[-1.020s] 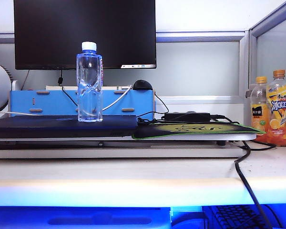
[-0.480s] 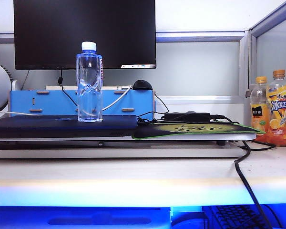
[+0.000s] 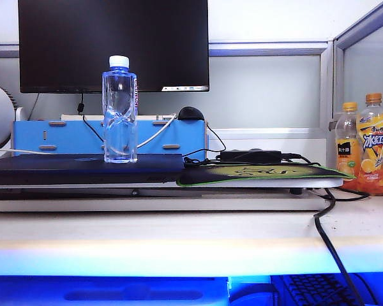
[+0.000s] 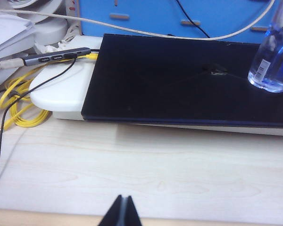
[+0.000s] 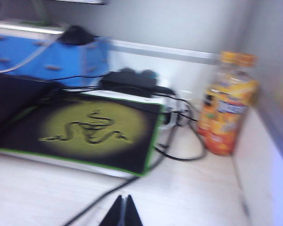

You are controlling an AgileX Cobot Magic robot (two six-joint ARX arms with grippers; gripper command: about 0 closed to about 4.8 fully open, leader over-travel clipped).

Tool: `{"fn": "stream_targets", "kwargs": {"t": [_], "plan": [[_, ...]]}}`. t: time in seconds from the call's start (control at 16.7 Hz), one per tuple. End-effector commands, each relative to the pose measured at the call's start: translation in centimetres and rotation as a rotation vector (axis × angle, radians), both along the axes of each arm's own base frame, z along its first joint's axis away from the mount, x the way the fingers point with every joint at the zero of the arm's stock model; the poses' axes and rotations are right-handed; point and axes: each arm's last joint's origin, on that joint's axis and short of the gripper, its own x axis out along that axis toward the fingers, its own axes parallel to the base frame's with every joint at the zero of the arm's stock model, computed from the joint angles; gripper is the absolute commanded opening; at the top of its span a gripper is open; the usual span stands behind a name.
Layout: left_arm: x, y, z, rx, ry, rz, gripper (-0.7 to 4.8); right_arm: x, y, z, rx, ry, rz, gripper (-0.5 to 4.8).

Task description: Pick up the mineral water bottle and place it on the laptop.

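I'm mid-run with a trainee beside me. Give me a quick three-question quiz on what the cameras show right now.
1. True or false: the mineral water bottle stands upright on the laptop.
2. Which item lies to the right of the laptop in the exterior view? A) mouse mat B) white fan C) keyboard
3. In what state are the left gripper and the right gripper, and where are they?

Key
1. True.
2. A. The mat is green-edged, with two orange drink bottles further right.
3. Both are shut and hold nothing, low over the pale desk in front of the items.
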Motion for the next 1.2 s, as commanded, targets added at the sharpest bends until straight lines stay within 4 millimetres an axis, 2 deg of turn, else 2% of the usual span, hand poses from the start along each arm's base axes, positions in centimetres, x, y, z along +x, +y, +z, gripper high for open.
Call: {"fn": "stream_targets", "kwargs": {"t": [0.06, 0.54, 0.84, 1.2], "plan": [[0.0, 0.0, 0.0, 0.001, -0.003, -0.004, -0.02, 0.5, -0.4, -1.4, 0.01, 0.038, -0.046, -0.01], [0.0, 0.0, 0.0, 0.001, -0.003, -0.004, -0.02, 1.6, -0.5, -6.5, 0.001, 0.19, -0.079, -0.01], [0.0, 0.0, 0.0, 0.001, -0.003, -0.004, -0.02, 1.6, -0.7, -6.5, 0.045, 0.192, -0.153, -0.01], [0.0, 0.0, 0.0, 0.001, -0.003, -0.004, -0.02, 1.6, -0.7, -6.5, 0.045, 0.19, -0.148, 0.0]]}}
